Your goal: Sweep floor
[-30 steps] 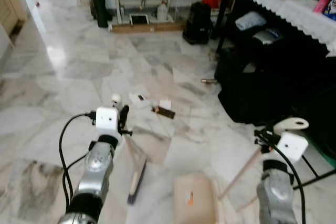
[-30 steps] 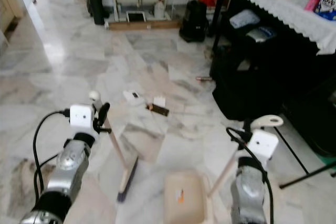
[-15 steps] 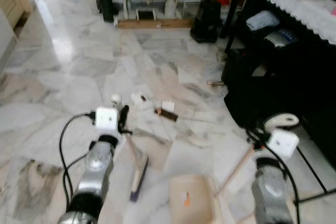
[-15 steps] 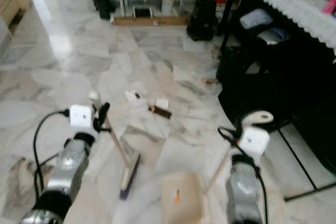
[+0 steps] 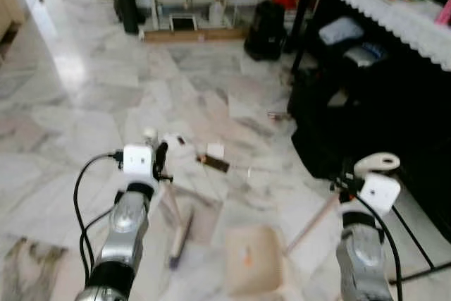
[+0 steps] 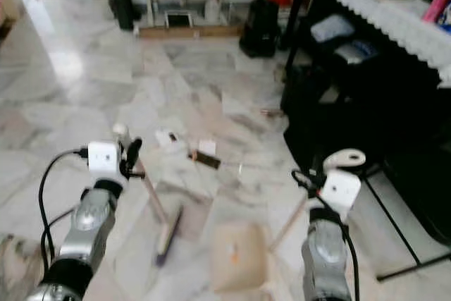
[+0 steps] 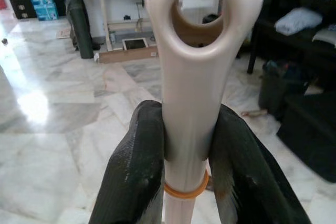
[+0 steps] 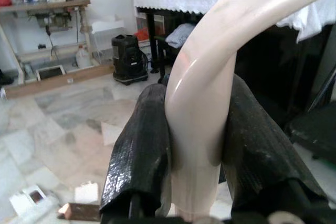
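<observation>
Litter (image 5: 211,157): a few small scraps are lying on the marble floor (image 5: 77,103), ahead of the broom head (image 5: 180,236) and slightly toward the robot's right. Broom head is resting on the floor, bristle line running roughly away from the robot.

Broom handle (image 7: 202,77) is slanting up from the head to the left gripper (image 7: 185,153), whose fingers (image 7: 137,171) are clamping tight around the cream shaft just below its hanging loop.

Dustpan (image 5: 254,260) is sitting just right of the broom head, nearer the robot than the litter. Its long handle (image 8: 210,77) is rising rightward into the right gripper (image 8: 197,145), fingers pinching it fully.

Judgement: left arm is nearer the litter; the stroke needs to draw scraps back toward the dustpan.
</observation>
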{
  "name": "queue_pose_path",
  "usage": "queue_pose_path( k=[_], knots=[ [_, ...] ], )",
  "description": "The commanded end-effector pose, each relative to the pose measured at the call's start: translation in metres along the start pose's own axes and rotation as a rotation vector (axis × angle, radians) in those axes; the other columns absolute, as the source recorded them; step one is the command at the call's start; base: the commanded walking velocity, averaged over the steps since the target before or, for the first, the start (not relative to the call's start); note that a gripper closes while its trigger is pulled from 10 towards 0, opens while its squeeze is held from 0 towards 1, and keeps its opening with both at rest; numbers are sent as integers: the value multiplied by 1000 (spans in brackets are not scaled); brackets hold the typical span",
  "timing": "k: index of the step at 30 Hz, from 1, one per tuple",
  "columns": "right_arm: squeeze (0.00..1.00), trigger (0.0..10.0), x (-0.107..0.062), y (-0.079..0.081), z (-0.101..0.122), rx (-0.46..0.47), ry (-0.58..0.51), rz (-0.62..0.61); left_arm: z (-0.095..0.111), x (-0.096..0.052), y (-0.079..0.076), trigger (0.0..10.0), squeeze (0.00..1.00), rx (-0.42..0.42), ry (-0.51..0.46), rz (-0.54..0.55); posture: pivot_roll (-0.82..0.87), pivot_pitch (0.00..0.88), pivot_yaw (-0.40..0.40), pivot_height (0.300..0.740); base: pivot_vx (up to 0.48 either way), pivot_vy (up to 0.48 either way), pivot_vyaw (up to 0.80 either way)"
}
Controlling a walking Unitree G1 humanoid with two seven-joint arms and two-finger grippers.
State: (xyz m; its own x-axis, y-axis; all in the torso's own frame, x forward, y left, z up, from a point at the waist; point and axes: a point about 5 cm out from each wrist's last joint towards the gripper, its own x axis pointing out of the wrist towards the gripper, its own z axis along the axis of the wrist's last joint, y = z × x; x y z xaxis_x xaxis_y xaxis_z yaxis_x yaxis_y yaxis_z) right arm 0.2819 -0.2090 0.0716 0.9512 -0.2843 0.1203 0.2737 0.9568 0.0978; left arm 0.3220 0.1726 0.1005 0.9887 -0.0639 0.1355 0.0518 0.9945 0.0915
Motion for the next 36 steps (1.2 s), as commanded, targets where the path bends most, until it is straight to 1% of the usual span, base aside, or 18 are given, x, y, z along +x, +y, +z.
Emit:
queue_pose_path(
  k=[1, 3, 6, 17, 36],
  knots=[
    [0, 10000, 3, -10, 9, -6, -48, -24, 10, 6, -8, 10000, 0, -1, -40, -27, 130, 69, -68, 740, 319, 0, -800],
    [0, 10000, 3, -9, 10, -6, -50, -26, 9, 6, -8, 10000, 0, -1, -40, -28, 132, 68, -69, 740, 321, 0, -800],
    [0, 10000, 2, -9, 9, -22, -53, -25, 9, 6, -8, 10000, 0, -3, -40, -27, 133, 69, -70, 740, 322, 0, 0],
    [0, 10000, 2, -10, 10, -24, -55, -29, 9, 6, -9, 10000, 0, -4, -40, -28, 132, 68, -70, 740, 321, 0, 0],
    [0, 10000, 2, -11, 9, -32, -55, -31, 9, 6, -10, 10000, 0, -5, -42, -34, 134, 40, -71, 740, 321, 0, 0]
  ],
)
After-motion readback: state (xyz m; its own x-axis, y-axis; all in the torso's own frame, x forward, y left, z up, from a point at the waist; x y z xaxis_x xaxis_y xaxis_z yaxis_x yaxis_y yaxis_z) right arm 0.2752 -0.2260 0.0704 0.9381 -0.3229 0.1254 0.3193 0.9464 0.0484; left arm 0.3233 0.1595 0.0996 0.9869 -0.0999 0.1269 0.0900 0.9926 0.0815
